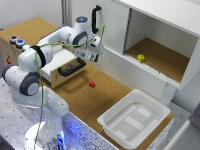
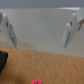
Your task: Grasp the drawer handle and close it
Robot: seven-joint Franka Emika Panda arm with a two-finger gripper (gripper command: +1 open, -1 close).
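**Inspector:** The drawer handle [image 1: 71,68] sits on the tan front of the drawer [image 1: 64,60], which stands pulled out over the cork tabletop [image 1: 95,102], at the exterior view's left. You should find it rigid, probably smooth plastic or metal; take it at mid-span, fingers above and below the bar.

**Operator:** And the end effector?

**Inspector:** The end effector [image 1: 93,54] hangs released, jaws spread, near the handle's upper right and apart from it. In the wrist view both fingers [image 2: 10,31] flank a pale surface.

**Operator:** Room to move?

**Inspector:** Moving right: a red block [image 1: 92,84] lies just beyond the drawer front, clear of your push line, I judge. The door's upright pull [image 1: 96,15] stands close behind the wrist. The white tub [image 1: 131,120] is well apart.
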